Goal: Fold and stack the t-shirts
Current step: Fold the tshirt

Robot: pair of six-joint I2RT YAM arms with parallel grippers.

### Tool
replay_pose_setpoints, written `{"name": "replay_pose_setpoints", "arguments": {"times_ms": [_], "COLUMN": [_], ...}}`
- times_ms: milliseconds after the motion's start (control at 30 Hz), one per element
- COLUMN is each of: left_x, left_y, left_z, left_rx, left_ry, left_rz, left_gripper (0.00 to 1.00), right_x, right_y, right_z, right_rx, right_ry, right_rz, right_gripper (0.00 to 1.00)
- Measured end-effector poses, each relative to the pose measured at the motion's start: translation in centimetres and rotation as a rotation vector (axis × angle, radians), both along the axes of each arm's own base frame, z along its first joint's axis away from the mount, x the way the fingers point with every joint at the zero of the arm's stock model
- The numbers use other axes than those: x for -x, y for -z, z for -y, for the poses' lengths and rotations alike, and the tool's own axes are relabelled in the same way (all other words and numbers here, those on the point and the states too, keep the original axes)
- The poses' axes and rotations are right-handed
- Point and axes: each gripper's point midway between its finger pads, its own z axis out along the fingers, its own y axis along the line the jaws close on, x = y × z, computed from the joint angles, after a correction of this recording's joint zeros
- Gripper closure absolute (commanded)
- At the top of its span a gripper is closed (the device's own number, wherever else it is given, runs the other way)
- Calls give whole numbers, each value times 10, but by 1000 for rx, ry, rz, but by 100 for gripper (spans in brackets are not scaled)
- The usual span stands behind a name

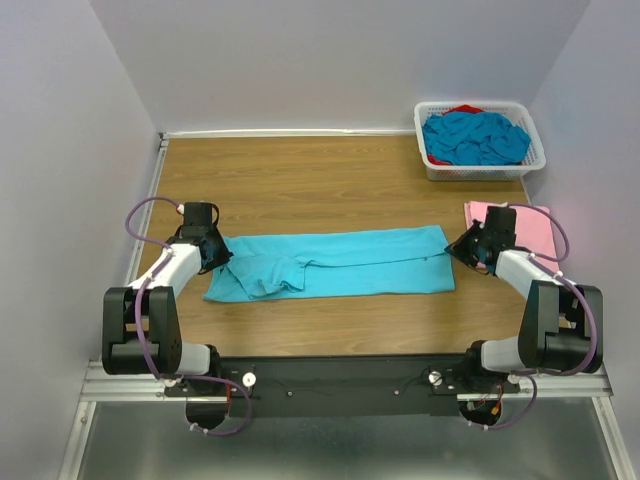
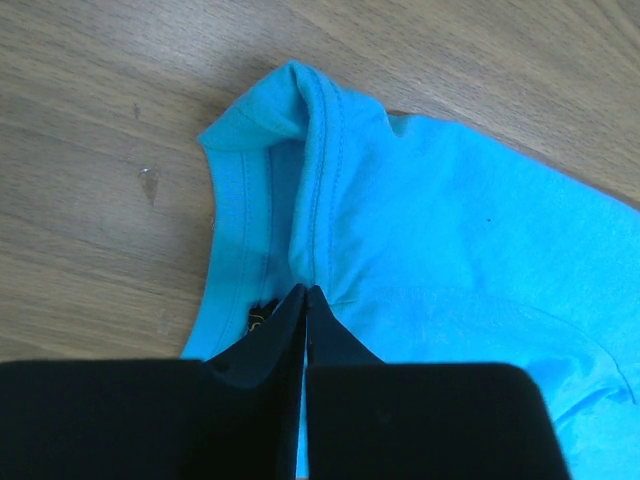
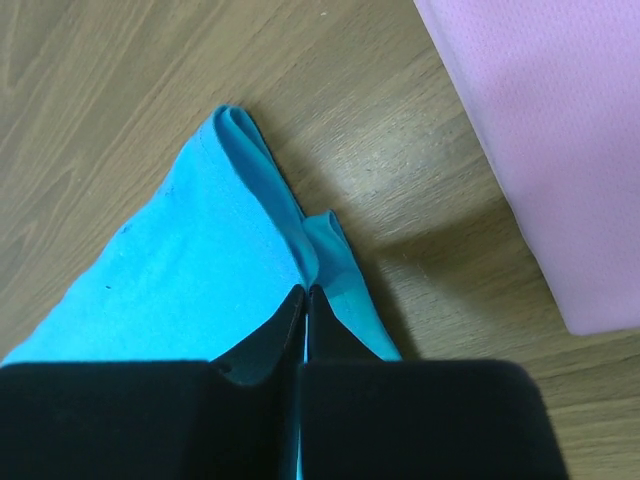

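Observation:
A turquoise t-shirt (image 1: 340,262) lies folded lengthwise into a long strip across the table's middle. My left gripper (image 1: 222,252) is shut on its left end at the collar; in the left wrist view the gripper (image 2: 304,292) pinches a raised ridge of the turquoise t-shirt (image 2: 450,230). My right gripper (image 1: 462,247) is shut on the strip's right end; in the right wrist view the gripper (image 3: 306,291) holds a fold of the turquoise t-shirt (image 3: 190,270). A folded pale pink t-shirt (image 1: 530,226) lies just right of it, also in the right wrist view (image 3: 560,130).
A white lattice basket (image 1: 480,170) at the back right holds several crumpled turquoise shirts (image 1: 476,138) with a bit of red cloth (image 1: 464,108) behind them. White walls close in the table's left, back and right sides.

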Motion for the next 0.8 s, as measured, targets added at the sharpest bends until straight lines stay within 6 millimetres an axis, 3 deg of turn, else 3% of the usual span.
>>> {"name": "replay_pose_setpoints", "arguments": {"times_ms": [233,600,800], "left_x": [0,-7,-7], "left_y": [0,-11,-15], "left_z": [0,-9,-14], "left_rx": [-1,-21,-30], "left_ry": [0,-26,-44], "left_rz": [-1,9,5], "left_gripper": [100,100,100], "right_x": [-1,-4,5], "right_y": [-3,-24,-18], "right_z": [0,0,-1], "right_rx": [1,9,6], "right_ry": [0,-1,-1], "right_rz": [10,79,55], "right_gripper": [99,99,99]}}
